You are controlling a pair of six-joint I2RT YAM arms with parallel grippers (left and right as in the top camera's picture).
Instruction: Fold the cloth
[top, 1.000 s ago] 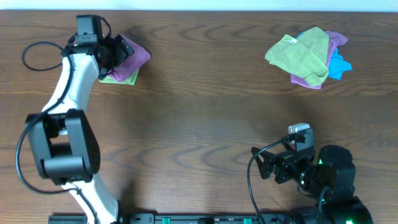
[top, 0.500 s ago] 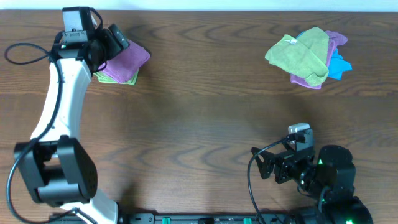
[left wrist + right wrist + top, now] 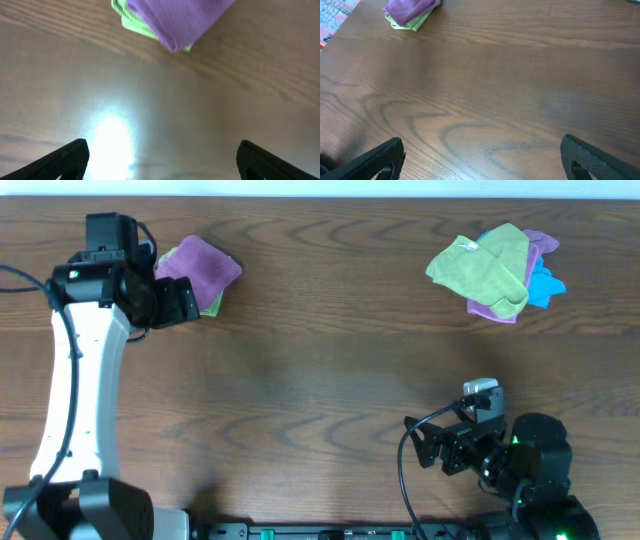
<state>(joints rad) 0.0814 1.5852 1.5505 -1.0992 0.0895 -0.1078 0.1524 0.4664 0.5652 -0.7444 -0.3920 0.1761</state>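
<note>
The lilac-purple cloth (image 3: 200, 267) lies folded on top of a lime-green cloth (image 3: 211, 300) at the table's far left. It also shows at the top of the left wrist view (image 3: 172, 20) and far off in the right wrist view (image 3: 410, 9). My left gripper (image 3: 180, 304) is open and empty, just in front of and left of the stack, clear of it. My right gripper (image 3: 432, 450) is open and empty over bare table at the near right.
A bunch of green, purple and blue cloths (image 3: 495, 270) lies at the far right. The wooden table (image 3: 320, 370) stretches between the two arms. The table's far left edge shows in the right wrist view (image 3: 335, 25).
My left gripper has drawn back from the stack toward the front and left, leaving the purple cloth lying uncovered on the green one. The right arm has not moved.
</note>
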